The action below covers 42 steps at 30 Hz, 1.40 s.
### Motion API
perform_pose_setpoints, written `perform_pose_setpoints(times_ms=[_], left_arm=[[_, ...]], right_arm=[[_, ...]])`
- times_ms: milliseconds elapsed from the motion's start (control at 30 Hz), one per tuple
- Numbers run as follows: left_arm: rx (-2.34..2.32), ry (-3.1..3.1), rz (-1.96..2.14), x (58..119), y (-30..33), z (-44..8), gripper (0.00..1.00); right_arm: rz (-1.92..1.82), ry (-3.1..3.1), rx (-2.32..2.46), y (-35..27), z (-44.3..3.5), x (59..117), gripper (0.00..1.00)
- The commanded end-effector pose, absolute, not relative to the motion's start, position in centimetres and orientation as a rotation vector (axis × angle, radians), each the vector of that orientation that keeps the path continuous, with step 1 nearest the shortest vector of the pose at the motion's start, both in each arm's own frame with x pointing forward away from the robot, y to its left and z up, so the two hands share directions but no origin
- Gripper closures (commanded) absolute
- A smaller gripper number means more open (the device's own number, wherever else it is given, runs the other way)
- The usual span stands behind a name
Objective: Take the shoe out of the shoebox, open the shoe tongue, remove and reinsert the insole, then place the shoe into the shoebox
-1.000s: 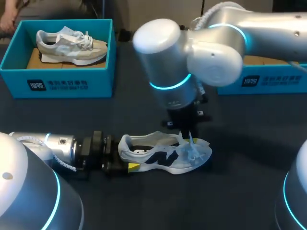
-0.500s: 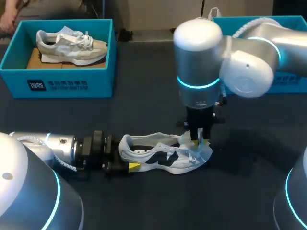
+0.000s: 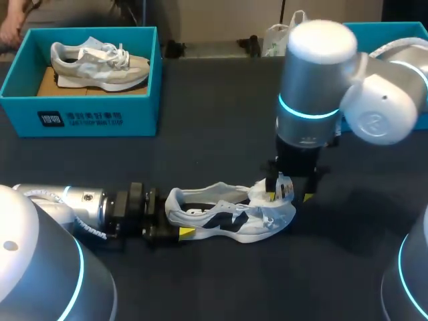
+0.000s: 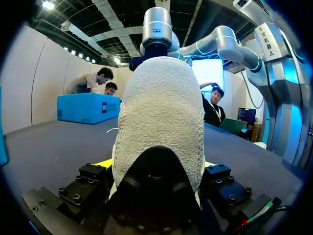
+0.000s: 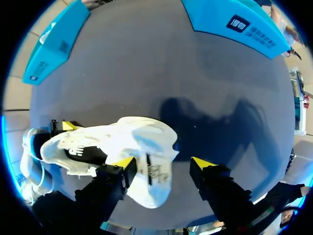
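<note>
Meanwhile my left gripper stays clamped on the heel of the shoe, which lies low in the frame's middle, its long axis running left to right, toe rightward. My right gripper has slid right along it and now hangs spread wide over the toe. The shoebox sits at upper left.

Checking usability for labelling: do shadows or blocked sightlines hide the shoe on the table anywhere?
Head view: the right arm throws a soft shadow on the table beside the shoe, not over it. Right wrist view: a dark arm shadow lies on the table ahead of the fingers, beside the shoe. Left wrist view: the shoe's heel fills the middle, hiding its front.
</note>
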<state>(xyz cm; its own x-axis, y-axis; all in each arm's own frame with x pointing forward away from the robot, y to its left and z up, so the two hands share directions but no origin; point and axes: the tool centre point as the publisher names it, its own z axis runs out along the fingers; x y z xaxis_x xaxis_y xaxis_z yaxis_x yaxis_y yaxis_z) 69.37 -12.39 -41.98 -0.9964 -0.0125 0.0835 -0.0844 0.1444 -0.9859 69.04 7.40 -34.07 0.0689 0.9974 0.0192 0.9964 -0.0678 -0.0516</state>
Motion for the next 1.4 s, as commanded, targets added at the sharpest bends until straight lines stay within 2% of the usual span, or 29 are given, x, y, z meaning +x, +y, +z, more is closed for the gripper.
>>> perform_pose_setpoints(times_ms=[33, 200, 367, 500, 567, 600, 633, 667, 700, 800, 867, 900, 1133, 1333, 1400], left_arm=[[0.101, -2.334, 2.019, 69.3, -12.4, -42.0, 1.00], [0.101, -2.334, 2.019, 69.3, -12.4, -42.0, 1.00], [0.101, -2.334, 2.019, 69.3, -12.4, -42.0, 1.00], [0.101, -2.334, 2.019, 69.3, -12.4, -42.0, 1.00], [0.101, -2.334, 2.019, 69.3, -12.4, -42.0, 1.00], [0.101, -2.334, 2.019, 69.3, -12.4, -42.0, 1.00], [0.101, -2.334, 2.019, 69.3, -12.4, -42.0, 1.00], [0.101, -2.334, 2.019, 69.3, -12.4, -42.0, 1.00], [0.101, -2.334, 2.019, 69.3, -12.4, -42.0, 1.00], [0.101, -2.334, 2.019, 69.3, -12.4, -42.0, 1.00], [0.101, -2.334, 2.019, 69.3, -12.4, -42.0, 1.00], [0.101, -2.334, 2.019, 69.3, -12.4, -42.0, 1.00], [0.101, -2.334, 2.019, 69.3, -12.4, -42.0, 1.00], [0.101, -2.334, 2.019, 69.3, -12.4, -42.0, 1.00], [0.101, -2.334, 2.019, 69.3, -12.4, -42.0, 1.00]], right_arm=[[-0.020, -2.111, -2.265, 6.6, -31.5, 68.4, 0.24], [0.019, -2.215, -2.265, 7.7, -28.3, 68.6, 0.25], [0.062, -2.357, -2.203, 9.4, -25.3, 69.1, 0.22], [0.107, -2.524, -2.043, 11.7, -23.8, 69.8, 0.19], [0.125, -2.608, -1.930, 13.0, -23.5, 70.2, 0.21], [0.133, -2.636, -1.885, 13.7, -23.5, 70.5, 0.23], [0.131, -2.669, -1.830, 14.3, -23.6, 70.7, 0.30], [0.139, -2.696, -1.784, 14.9, -23.7, 70.9, 0.44], [0.143, -2.718, -1.744, 15.4, -23.8, 71.1, 0.52], [0.165, -2.778, -1.631, 16.6, -24.2, 71.4, 0.69], [0.189, -2.798, -1.590, 17.1, -24.3, 71.4, 0.86], [0.193, -2.806, -1.575, 17.3, -24.4, 71.4, 1.00], [0.123, -2.877, -1.424, 18.1, -24.5, 70.6, 1.00], [-0.040, -2.983, -1.086, 19.0, -24.7, 70.1, 1.00], [0.052, -2.935, -1.107, 19.0, -24.9, 69.9, 1.00]])
